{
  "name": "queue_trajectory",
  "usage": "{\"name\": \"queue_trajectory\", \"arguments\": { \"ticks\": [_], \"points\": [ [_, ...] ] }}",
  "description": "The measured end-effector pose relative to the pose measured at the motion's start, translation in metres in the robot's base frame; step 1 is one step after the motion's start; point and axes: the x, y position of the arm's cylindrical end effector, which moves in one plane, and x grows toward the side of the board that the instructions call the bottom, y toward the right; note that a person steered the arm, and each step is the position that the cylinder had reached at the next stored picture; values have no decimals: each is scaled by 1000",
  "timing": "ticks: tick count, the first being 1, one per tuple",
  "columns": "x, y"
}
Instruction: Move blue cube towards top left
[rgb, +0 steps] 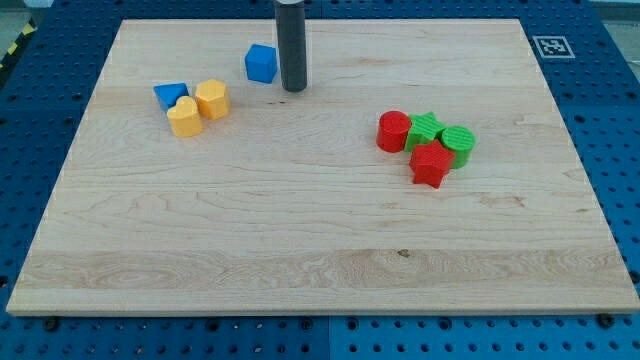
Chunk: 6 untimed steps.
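Blue cube (261, 63) near the table's (300, 250) top edge, left of centre; my tip (293, 89) just beside it on the view's right.

Cube sits alone, upright, apart from other blocks. Tip stands to its right and slightly lower in the view, a narrow gap between them, contact not certain. No jaws on this rig: only a bare rod, holding nothing. Key relation: cube lies up-left of the tip, so a push toward the view's top left looks already lined up; little room remains before the top edge, more leftward. Lower left of the cube: a blue triangular block (171, 95), a yellow hexagonal block (212, 99) and a rounded yellow block (184, 117), clustered, touching. Far right: a red cylinder (393, 131), green star (425, 130), green cylinder (458, 144), red star-like block (431, 164), well apart from the work.
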Motion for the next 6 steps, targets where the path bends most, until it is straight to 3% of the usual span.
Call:
{"name": "queue_trajectory", "arguments": {
  "ticks": [6],
  "points": [
    [-42, -122]
  ]
}}
